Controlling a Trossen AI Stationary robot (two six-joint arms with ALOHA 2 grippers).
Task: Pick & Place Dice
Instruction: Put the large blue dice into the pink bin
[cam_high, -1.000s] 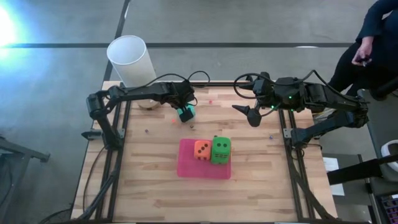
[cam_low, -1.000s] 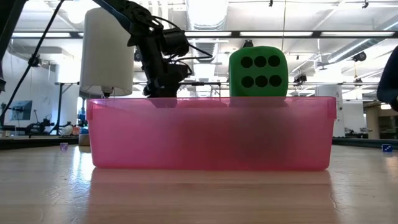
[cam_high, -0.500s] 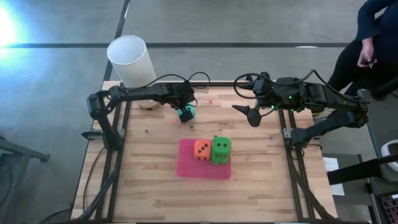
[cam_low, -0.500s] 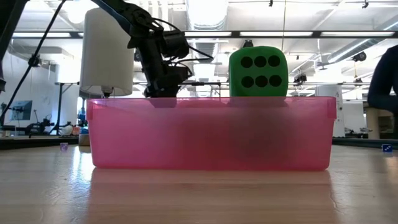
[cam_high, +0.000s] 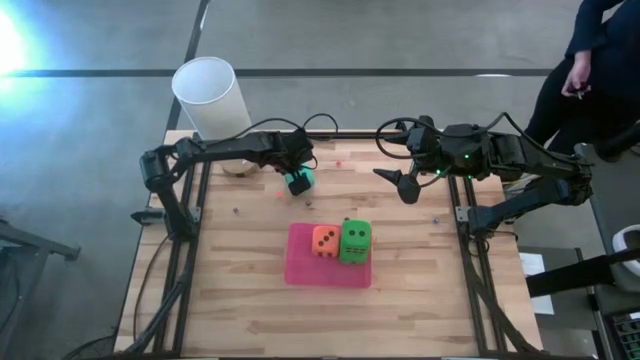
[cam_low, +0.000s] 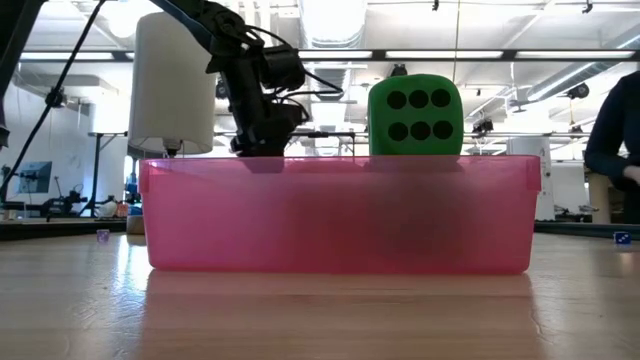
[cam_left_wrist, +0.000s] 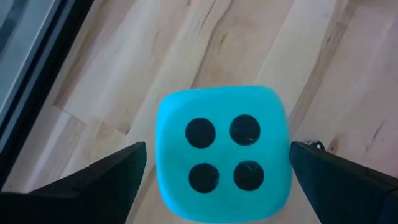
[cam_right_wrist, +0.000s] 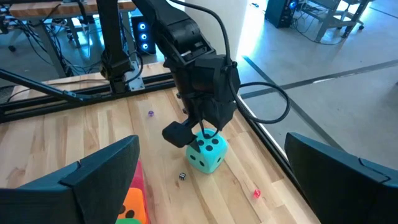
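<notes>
High view: left gripper (cam_high: 297, 181) hovering over teal die (cam_high: 300, 182) at far-left part of worktop (cam_high: 240, 290), jaws spread wide. Right gripper (cam_high: 404, 184) waiting at far right, jaws released, gripping nothing. Orange die (cam_high: 324, 241) and green die (cam_high: 354, 242) sitting in pink tray (cam_high: 325, 271).

Low view: green die showing above tray rim, six pips facing.

Left wrist view: teal die lying on worktop between fingers (cam_left_wrist: 93, 180), four pips up, gap showing on left side only.

Right wrist view: left gripper straddling teal die.

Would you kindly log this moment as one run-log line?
left gripper: open, straddling teal die | right gripper: open, waiting | orange die, green die: in pink bin
</notes>
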